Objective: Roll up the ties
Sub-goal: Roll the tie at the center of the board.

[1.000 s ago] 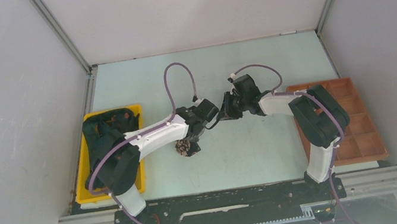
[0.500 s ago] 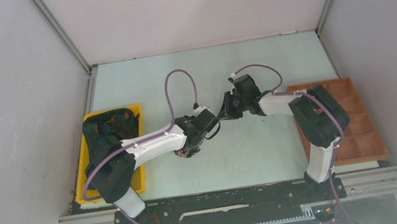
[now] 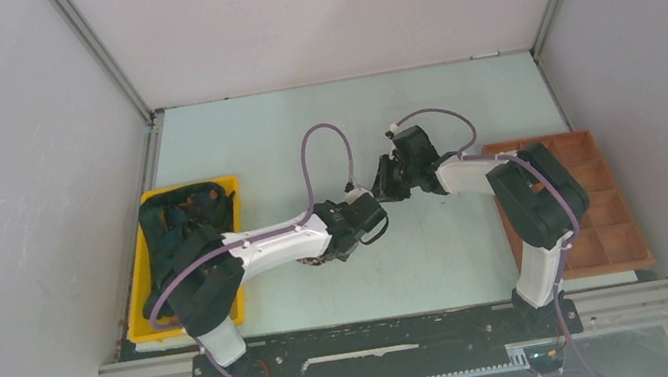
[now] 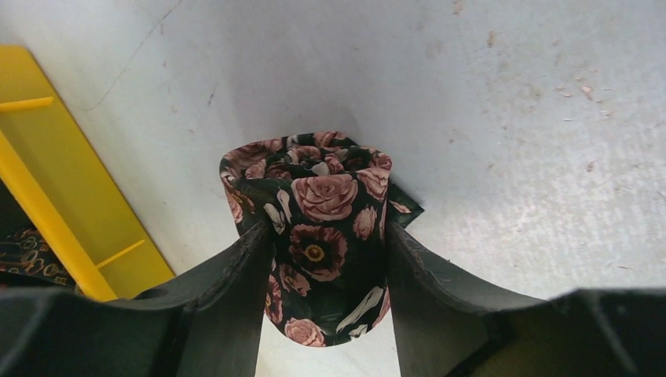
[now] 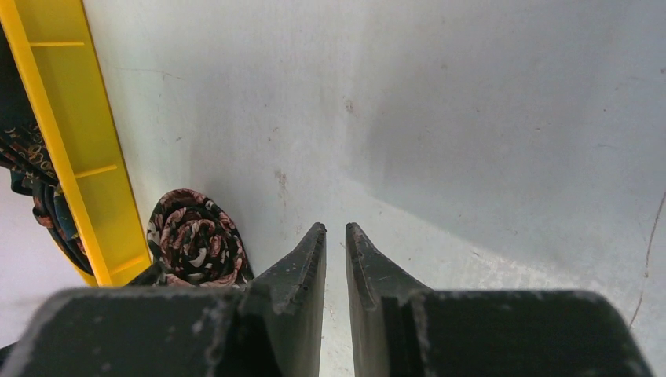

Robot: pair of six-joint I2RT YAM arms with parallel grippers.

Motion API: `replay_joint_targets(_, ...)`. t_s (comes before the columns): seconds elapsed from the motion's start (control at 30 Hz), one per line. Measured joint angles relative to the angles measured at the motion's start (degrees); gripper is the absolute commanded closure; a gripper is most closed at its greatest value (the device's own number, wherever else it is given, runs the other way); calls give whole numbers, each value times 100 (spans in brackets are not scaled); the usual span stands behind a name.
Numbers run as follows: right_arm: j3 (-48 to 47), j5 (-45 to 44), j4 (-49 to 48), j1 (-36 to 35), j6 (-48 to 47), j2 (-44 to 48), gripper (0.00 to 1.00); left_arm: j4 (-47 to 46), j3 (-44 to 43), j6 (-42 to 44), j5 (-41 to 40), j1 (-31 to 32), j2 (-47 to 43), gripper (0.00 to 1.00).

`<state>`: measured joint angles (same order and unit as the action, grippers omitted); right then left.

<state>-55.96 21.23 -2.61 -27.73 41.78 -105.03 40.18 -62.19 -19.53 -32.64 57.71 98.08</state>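
Observation:
A rolled tie [image 4: 326,228], black with pink roses, stands on the pale table between my left gripper's fingers. My left gripper [image 4: 326,236] is part open, one finger on each side of the roll. From above, the roll [image 3: 312,260] peeks out under the left wrist, and the left gripper [image 3: 322,254] is mostly hidden. The roll also shows in the right wrist view [image 5: 194,236]. My right gripper [image 5: 336,229] is empty, its fingers almost together with a thin gap, held above the table [image 3: 381,191] just beyond the left wrist. More dark ties [image 3: 176,224] lie in the yellow bin [image 3: 140,315].
The yellow bin stands at the left edge of the table; its wall shows in the left wrist view [image 4: 47,181] and the right wrist view [image 5: 71,141]. A brown tray with compartments [image 3: 606,206] stands at the right. Grey walls surround the table.
My left arm has moved slightly right and toward the near edge, while the rolled tie has stayed in place. The right gripper has hardly moved.

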Motion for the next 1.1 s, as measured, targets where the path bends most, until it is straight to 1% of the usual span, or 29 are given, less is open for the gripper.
replay_joint_targets(0.2,0,-74,168,0,-20,170,82,4,-52,-87,125,68,92,38)
replay_joint_targets(0.37,0,-162,201,-9,-24,339,82,2,-61,-142,181,68,81,29)
replay_joint_targets(0.53,0,-243,326,-68,-33,382,81,0,-61,-157,289,68,-66,23)
replay_joint_targets(0.8,2,-313,514,-205,-44,485,81,-33,-57,-205,352,66,-391,20)
replay_joint_targets(1.0,20,-348,555,-293,-76,669,75,-79,11,-256,538,-2,-778,17)
replay_joint_targets(1.07,94,-343,546,-319,-87,772,71,-101,85,-289,619,-61,-990,14)
replay_joint_targets(1.1,151,-328,542,-332,-87,831,65,-120,136,-299,656,-105,-1117,13)
